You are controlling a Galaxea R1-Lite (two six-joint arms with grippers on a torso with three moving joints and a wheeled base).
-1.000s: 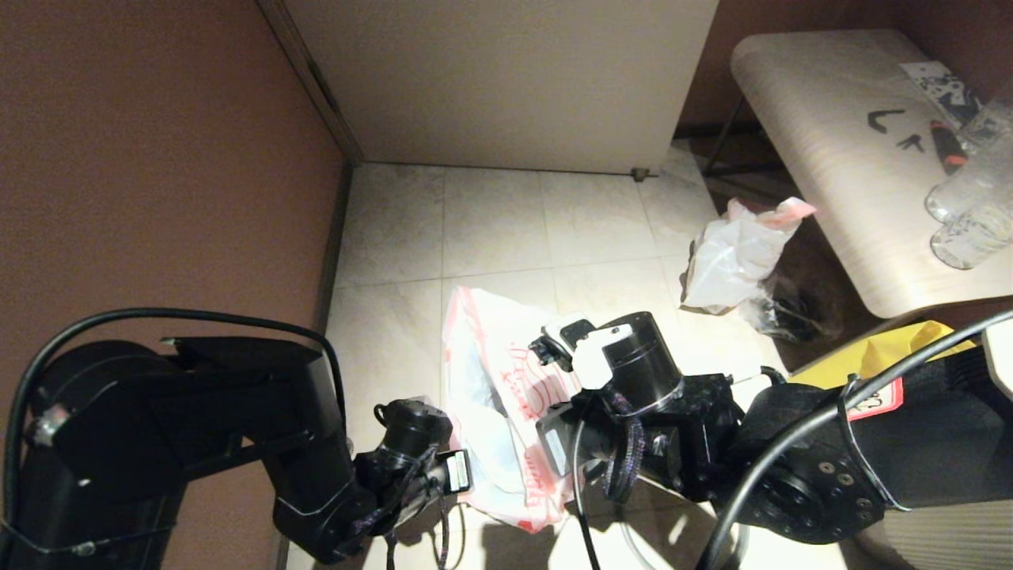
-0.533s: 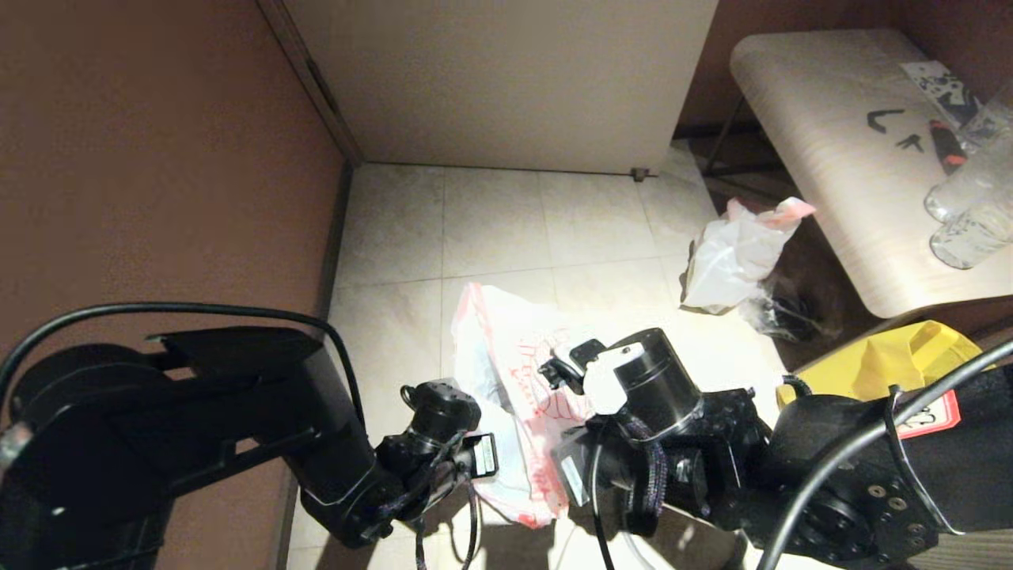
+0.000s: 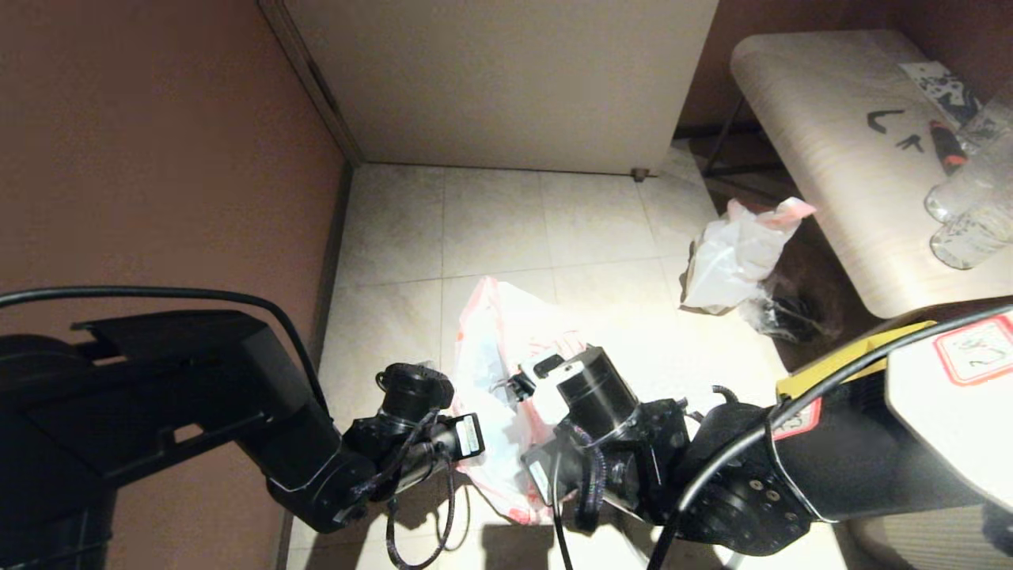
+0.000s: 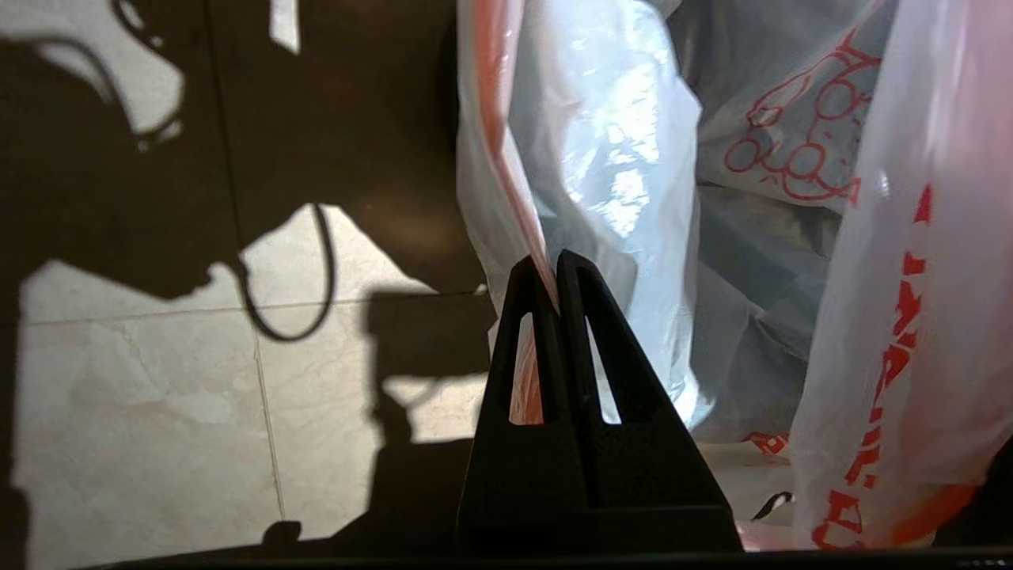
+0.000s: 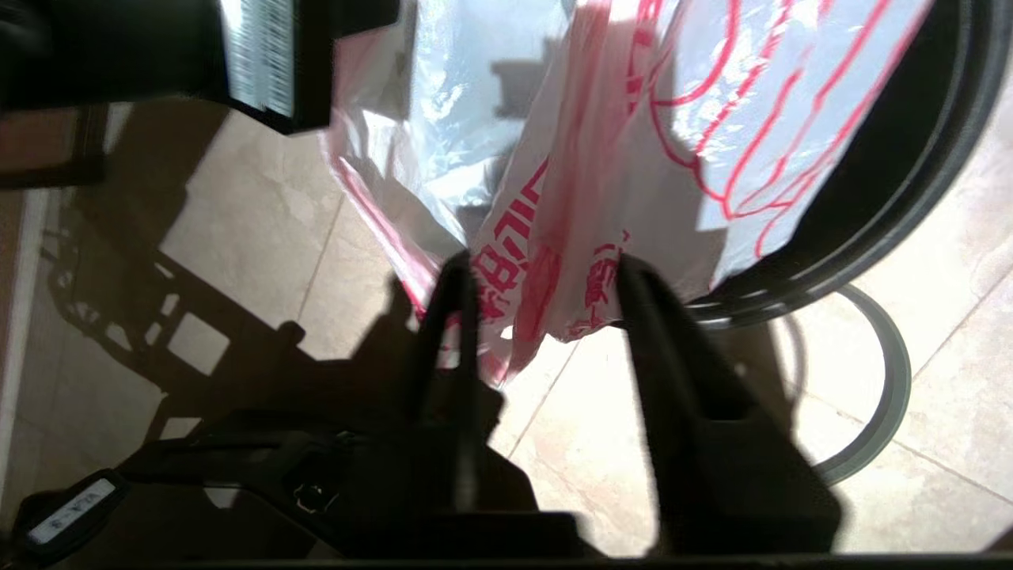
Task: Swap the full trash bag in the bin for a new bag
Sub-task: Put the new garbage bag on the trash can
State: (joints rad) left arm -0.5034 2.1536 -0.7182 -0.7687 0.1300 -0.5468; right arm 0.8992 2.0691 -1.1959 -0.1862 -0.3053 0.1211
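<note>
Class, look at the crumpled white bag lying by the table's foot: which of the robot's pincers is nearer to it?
Right. The right pincer sits on the side nearer the crumpled white bag; the left pincer is lower and farther away.

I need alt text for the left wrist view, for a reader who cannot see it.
The left gripper, shut, pinches the pink-red edge of the new bag, a translucent white plastic bag with a red cartoon drawing. The bag hangs open beside pale floor tiles crossed by dark shadows of the arm and a cable.

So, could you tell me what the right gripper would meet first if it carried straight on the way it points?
Probably the new bag: its red-printed edge hangs right between the open right gripper jaws.
</note>
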